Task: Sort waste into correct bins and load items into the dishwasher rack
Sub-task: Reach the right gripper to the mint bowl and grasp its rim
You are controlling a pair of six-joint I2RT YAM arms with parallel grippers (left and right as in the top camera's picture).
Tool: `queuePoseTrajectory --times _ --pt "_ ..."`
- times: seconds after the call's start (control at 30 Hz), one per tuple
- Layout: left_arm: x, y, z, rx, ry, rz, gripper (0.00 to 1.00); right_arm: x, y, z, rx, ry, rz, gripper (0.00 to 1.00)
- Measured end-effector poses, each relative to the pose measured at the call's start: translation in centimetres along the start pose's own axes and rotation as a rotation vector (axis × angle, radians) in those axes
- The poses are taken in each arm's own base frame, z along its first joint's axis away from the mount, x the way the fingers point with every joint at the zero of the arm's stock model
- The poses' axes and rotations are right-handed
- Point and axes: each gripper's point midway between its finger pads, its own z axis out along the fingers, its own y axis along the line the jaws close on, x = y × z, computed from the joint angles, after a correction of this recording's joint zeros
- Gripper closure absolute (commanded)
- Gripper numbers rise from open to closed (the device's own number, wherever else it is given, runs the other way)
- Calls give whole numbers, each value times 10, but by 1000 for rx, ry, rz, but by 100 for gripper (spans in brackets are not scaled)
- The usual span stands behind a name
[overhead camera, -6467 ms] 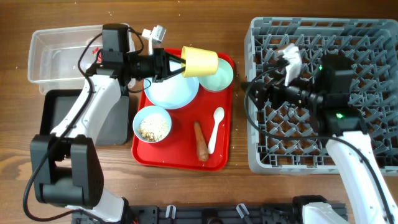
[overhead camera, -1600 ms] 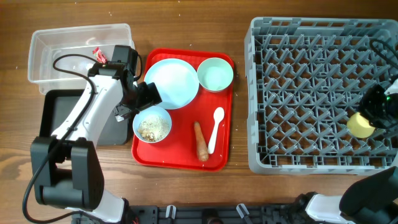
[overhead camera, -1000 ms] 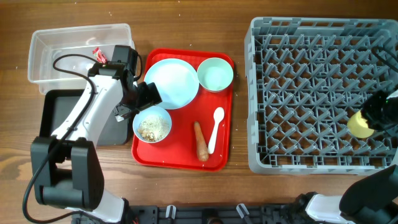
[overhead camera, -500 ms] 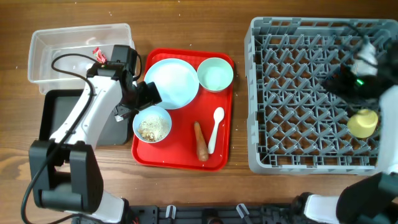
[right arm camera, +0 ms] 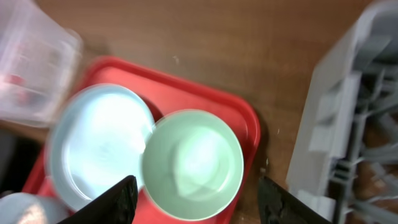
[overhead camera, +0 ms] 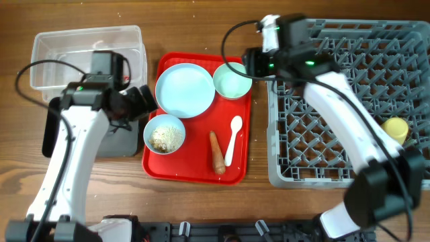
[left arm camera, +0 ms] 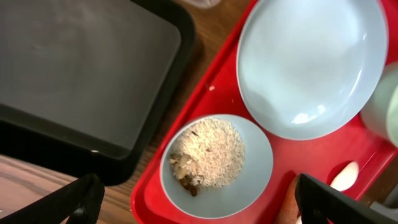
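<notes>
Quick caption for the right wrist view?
Open right gripper over the empty bowl, beside the plate on the red tray.

Overhead: part of clear tub (overhead camera: pixel 60 47) and black tray (overhead camera: pixel 121 142) hidden under left arm (overhead camera: pixel 70 144). Right wrist: all motion-blurred; faint red blob in tub, possibly wrapper (right arm camera: pixel 15 84). Left wrist: plate (left arm camera: pixel 311 62) cropped at top; spoon (left arm camera: pixel 344 178), carrot (left arm camera: pixel 284 208) mostly cut off near bottom edge.

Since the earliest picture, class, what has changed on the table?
The yellow cup went from the left gripper above the red tray into the dishwasher rack at its right edge, released by the right gripper, which then swung over the empty bowl. The left gripper, open, moved near the rice bowl. The plate, carrot and spoon stayed put.
</notes>
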Motion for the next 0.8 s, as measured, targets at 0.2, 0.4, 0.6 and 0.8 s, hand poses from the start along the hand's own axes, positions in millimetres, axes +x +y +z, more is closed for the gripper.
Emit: queuePoseTrajectory --times 0.2,0.4,0.6,0.8 --pt "-5 6 -9 1 -34 -20 0 38 -27 65 98 121 90 41" --pt "-5 7 -9 0 -33 -20 0 61 -30 91 107 186 114 48" --pt "-5 7 -9 0 -33 -20 0 63 -31 93 109 191 119 60" --pt "-5 7 -9 0 -33 -20 0 63 -29 93 106 193 118 67"
